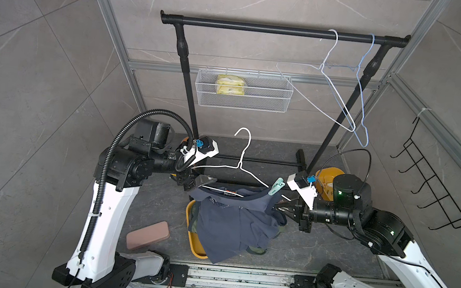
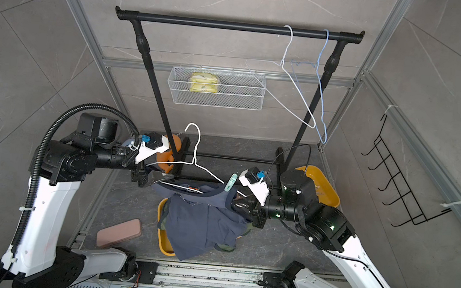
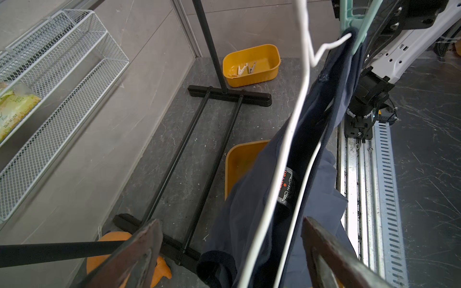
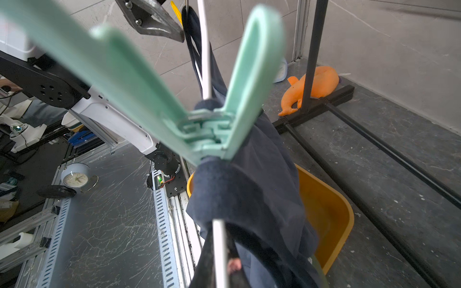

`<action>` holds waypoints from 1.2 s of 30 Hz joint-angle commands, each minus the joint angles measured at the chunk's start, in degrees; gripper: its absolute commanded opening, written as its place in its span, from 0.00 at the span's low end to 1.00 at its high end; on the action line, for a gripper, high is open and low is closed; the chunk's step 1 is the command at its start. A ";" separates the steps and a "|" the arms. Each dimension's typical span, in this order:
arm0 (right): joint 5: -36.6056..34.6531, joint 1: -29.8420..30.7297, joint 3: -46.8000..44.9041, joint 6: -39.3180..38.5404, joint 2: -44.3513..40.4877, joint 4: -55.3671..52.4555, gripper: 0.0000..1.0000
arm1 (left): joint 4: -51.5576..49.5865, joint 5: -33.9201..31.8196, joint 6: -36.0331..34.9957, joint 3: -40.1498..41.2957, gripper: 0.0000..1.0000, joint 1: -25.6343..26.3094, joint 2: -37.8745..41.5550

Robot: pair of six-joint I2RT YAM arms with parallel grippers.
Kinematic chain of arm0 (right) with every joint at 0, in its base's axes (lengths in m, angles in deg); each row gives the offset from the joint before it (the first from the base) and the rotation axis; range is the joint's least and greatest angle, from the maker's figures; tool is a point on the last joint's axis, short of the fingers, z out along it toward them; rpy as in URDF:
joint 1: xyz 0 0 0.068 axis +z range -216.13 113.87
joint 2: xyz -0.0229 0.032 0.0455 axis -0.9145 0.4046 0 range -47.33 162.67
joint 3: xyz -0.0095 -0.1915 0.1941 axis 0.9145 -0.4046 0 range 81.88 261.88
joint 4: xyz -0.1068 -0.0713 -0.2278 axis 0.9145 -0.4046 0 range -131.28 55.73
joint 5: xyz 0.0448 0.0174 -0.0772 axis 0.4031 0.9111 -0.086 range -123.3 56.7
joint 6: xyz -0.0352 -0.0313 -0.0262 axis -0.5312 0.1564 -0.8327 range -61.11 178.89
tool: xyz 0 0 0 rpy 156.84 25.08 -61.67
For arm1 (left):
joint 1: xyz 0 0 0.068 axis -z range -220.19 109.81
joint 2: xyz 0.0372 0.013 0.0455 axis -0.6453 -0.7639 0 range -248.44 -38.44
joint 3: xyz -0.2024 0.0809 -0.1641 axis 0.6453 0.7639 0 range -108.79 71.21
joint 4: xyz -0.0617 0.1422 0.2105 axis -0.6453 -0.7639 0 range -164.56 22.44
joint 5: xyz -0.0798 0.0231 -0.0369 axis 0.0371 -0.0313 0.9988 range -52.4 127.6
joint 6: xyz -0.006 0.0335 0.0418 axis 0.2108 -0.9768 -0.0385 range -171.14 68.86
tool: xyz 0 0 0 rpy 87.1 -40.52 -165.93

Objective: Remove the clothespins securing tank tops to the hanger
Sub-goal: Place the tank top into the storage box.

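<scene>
The left gripper [image 1: 201,182] gapes wide at the left end of the white hanger [image 1: 240,162], with the wires passing between its fingers unclamped. The slate-blue tank top [image 1: 230,227] droops from the hanger. A mint clothespin [image 1: 276,186] pins its strap on the hanger's right shoulder. Just past that, the right gripper [image 1: 286,208] is clamped on the hanger's right tip.

Mint clothespin [image 1: 276,186], slate-blue tank top [image 1: 230,227], white hanger [image 4: 220,244]
</scene>
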 commanded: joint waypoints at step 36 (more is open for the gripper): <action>1.63 0.19 1.46 2.67 4.39 6.60 0.57 | -6.26 4.45 -6.83 9.00 0.00 -0.17 5.70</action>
